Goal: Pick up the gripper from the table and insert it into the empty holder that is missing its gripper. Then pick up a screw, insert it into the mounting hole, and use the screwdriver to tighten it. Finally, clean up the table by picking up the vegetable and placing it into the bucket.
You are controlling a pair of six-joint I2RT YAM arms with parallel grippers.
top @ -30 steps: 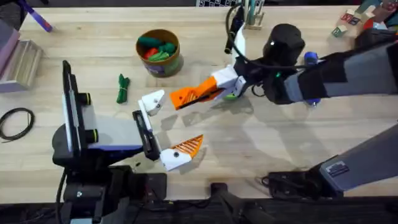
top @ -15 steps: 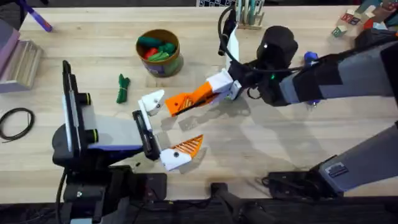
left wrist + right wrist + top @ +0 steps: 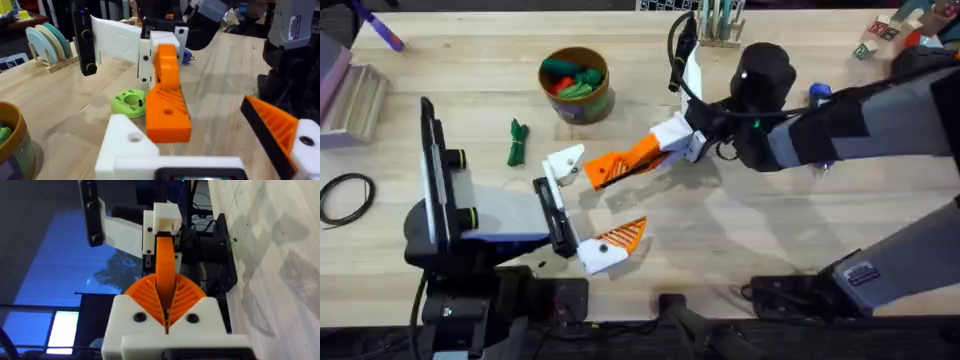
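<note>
My right gripper (image 3: 642,150) is shut on the gripper (image 3: 615,162), an orange wedge held low over the table's middle. The wedge's free end is right beside the holder (image 3: 565,162), a bare white mount on my left gripper (image 3: 598,200); I cannot tell whether they touch. My left gripper is open, its other mount carrying an orange finger (image 3: 625,235). In the left wrist view the gripper (image 3: 167,102) hangs just past the holder (image 3: 127,145). The vegetable (image 3: 517,142) lies left of the holder. The bucket (image 3: 575,82) stands behind it. A blue bit of the screwdriver (image 3: 819,94) shows behind the right arm.
A lime-green disc (image 3: 130,102) lies on the table under the right gripper. The bucket holds toy vegetables. A black cable loop (image 3: 345,195) and a rack (image 3: 350,100) sit at the left. Coloured blocks (image 3: 880,30) are at the back right, a rack of plates at the back.
My right gripper has carried the orange wedge leftward, bringing its free end up to the holder. The left arm has stayed still.
</note>
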